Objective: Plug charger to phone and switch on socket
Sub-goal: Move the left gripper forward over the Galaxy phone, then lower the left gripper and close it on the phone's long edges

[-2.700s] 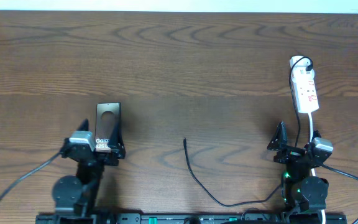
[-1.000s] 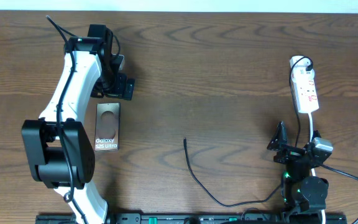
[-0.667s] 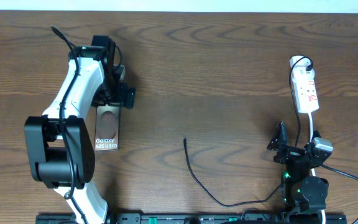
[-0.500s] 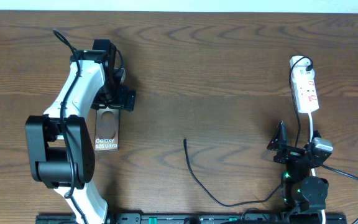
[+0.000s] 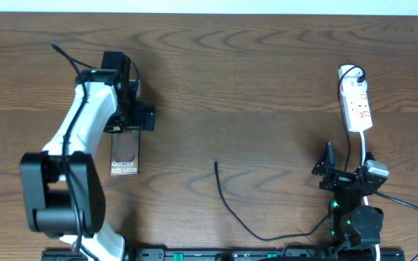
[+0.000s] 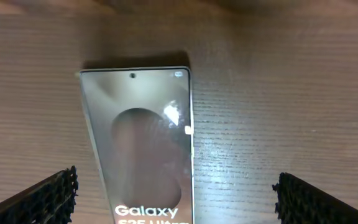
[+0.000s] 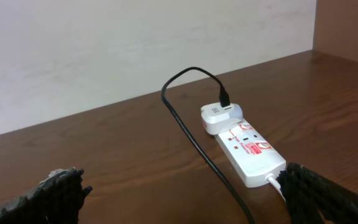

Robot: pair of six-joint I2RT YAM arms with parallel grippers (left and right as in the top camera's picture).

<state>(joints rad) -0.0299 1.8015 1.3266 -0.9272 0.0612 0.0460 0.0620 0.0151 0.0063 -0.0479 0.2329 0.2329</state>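
Note:
The phone [image 5: 125, 154] lies flat left of centre, its white lettered label toward the front edge. My left gripper [image 5: 127, 127] hovers open over its far end. In the left wrist view the phone [image 6: 140, 143] sits between and below the wide-apart fingertips [image 6: 50, 196], nearer the left one, untouched by the gripper [image 6: 179, 202]. The charger [image 5: 227, 203] curves across the table, its free tip near the centre. The socket [image 5: 357, 101] lies at the far right with a black plug in it. My right gripper [image 5: 345, 165] rests open near the front edge, facing the socket [image 7: 247, 146] and charger cable [image 7: 191, 134].
A white cord [image 5: 367, 154] runs from the socket back past the right arm. A white adapter [image 7: 221, 115] sits at the socket's far end. A pale wall [image 7: 135, 43] rises beyond the table's far edge. The arm bases [image 5: 78, 217] stand along the front edge.
My left arm rose from its rest near the front edge, reached beyond the phone, then drew its open gripper back over the phone's far end. Right arm, charger and socket are unmoved.

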